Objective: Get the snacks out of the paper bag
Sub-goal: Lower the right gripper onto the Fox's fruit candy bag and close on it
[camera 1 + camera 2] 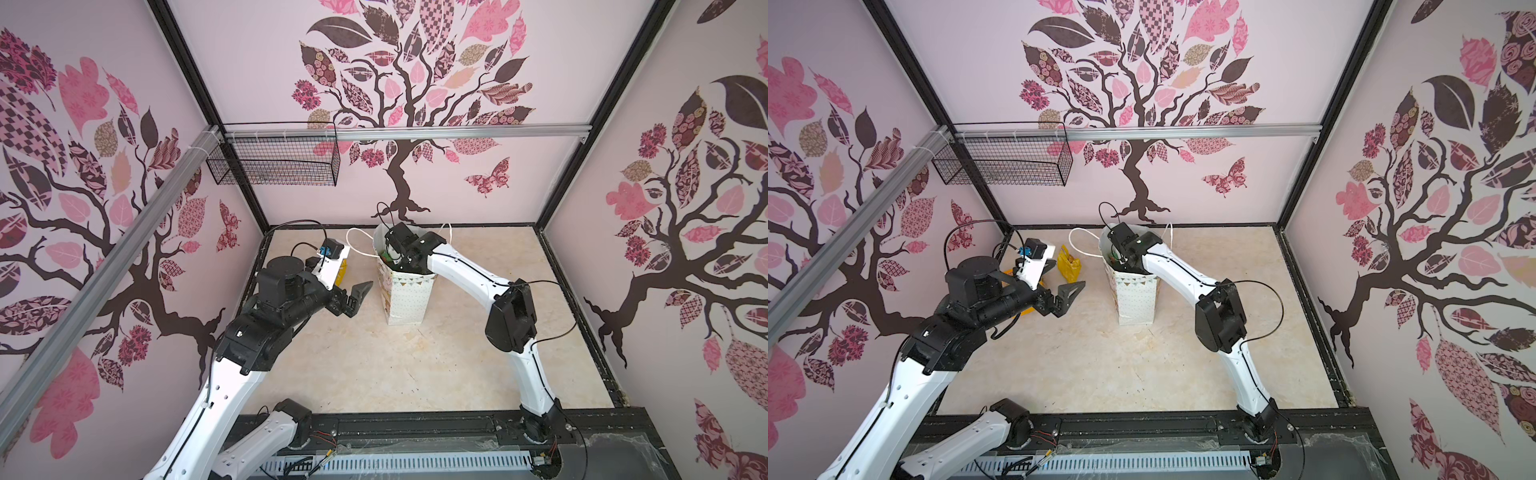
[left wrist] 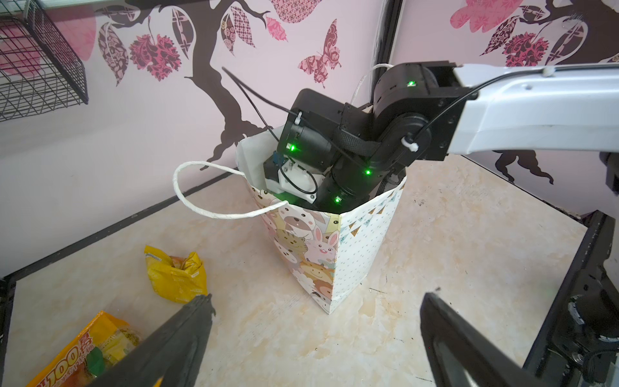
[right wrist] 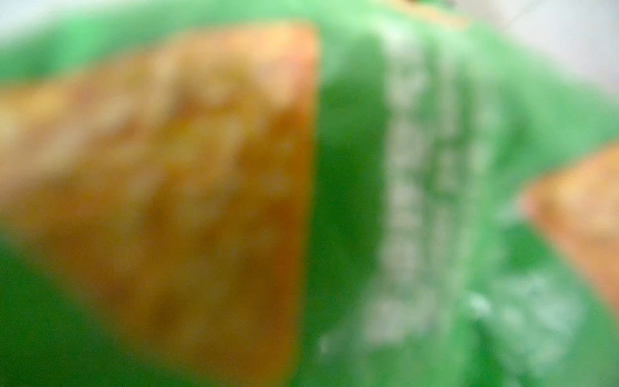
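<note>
Tall white paper gift bag (image 1: 406, 300): upright, long axis vertical, mouth up, back-middle of beige tabletop (image 1: 415, 365).
Right arm (image 1: 457, 266): bent into its mouth; my right gripper hidden, closed; blurred green foil packet (image 3: 348, 201) before its camera.
Left gripper (image 1: 360, 298): mine, fingers wide apart, empty, beside bag.

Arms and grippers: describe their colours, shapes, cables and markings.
The left arm and right arm share white shell links and black joint housings. Thin black cables run along them, fastened with white ties. Small green lights glow on the right arm's wrist. The left gripper has two black tapered fingers; the right gripper's fingers are out of sight.
</note>
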Controlling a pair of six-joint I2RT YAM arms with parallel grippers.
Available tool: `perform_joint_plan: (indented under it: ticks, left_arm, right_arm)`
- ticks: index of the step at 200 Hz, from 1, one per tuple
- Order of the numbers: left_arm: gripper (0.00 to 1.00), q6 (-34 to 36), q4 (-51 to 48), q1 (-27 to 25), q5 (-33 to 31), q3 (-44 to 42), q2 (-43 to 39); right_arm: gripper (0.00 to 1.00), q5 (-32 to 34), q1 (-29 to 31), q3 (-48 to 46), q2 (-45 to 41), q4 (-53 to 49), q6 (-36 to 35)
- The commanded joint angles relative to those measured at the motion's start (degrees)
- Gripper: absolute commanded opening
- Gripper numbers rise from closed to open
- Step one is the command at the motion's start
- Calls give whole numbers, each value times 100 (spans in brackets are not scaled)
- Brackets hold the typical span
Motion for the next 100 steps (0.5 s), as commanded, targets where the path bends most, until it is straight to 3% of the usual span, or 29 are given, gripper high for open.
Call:
perform_joint_plan:
  ticks: [1,100]
  left_arm:
    - [98,-79,147,-18,36,-158,-18]
    - [98,-123,183,-18,62,-230,-45]
  right_arm:
    - [0,152,-26,164,-559,98,-52]
    - [0,414,-34,266,-981,254,-79]
